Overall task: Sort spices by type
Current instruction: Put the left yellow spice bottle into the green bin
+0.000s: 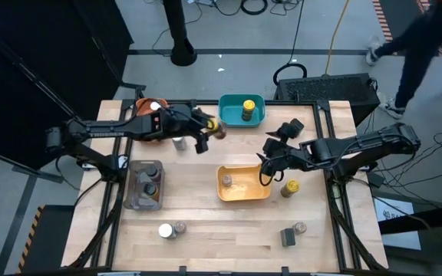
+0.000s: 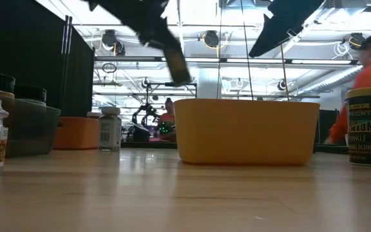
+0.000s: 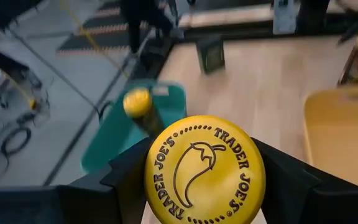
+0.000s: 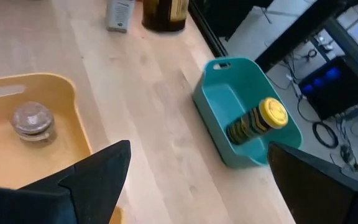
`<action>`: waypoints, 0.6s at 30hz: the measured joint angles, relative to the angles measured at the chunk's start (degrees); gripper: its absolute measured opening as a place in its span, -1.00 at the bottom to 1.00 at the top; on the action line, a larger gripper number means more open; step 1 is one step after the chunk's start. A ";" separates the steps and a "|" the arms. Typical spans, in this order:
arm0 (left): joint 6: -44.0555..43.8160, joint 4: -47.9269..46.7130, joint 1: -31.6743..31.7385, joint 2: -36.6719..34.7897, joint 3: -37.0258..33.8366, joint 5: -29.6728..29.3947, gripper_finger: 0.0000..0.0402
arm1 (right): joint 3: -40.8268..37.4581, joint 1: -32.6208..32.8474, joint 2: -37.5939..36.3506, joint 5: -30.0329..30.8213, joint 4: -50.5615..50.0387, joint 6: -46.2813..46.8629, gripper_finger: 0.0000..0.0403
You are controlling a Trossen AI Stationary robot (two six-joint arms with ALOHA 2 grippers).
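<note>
While the wooden surface (image 1: 229, 230) carries four bins, most jars are unsorted: the grey bin (image 1: 145, 185) holds two dark-lidded jars, the yellow bin (image 1: 244, 184) one jar with a clear faceted lid (image 4: 33, 120), the teal bin (image 1: 242, 110) one yellow-lidded jar (image 1: 248, 108), and the orange bin (image 1: 146, 107) sits mostly under the left arm. Loose jars stand near the front edge (image 1: 173, 230) and to the right (image 1: 289, 188). The left tool (image 1: 215, 129) hangs just beside the teal bin, clamped on a yellow-lidded Trader Joe's jar (image 3: 205, 169). The right tool (image 1: 276, 150) hovers between the yellow and teal bins, fingers apart and empty.

Judging from this, the jar belongs with its match in teal. Risks: the carried jar could strike the one already inside and topple it, or clip the rim if lowered short. Both arms are near each other, so a collision could follow.
</note>
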 joint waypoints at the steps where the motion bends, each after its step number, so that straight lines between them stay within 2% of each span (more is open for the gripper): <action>1: 0.73 -0.09 -0.06 0.75 1.72 0.00 0.19 | 0.00 -0.02 -0.40 0.21 -0.51 0.64 0.81; 8: 4.45 -1.21 1.55 9.17 12.22 -0.04 0.19 | 0.00 0.53 -4.94 0.55 -5.16 4.99 0.81; 12: 8.30 -6.64 3.34 14.71 18.82 -0.02 0.19 | 0.00 1.30 -7.05 0.53 -7.52 7.99 0.81; 18: 9.49 -9.78 8.11 20.34 26.68 4.28 0.19 | 0.00 3.08 -7.81 0.47 -10.97 11.07 0.81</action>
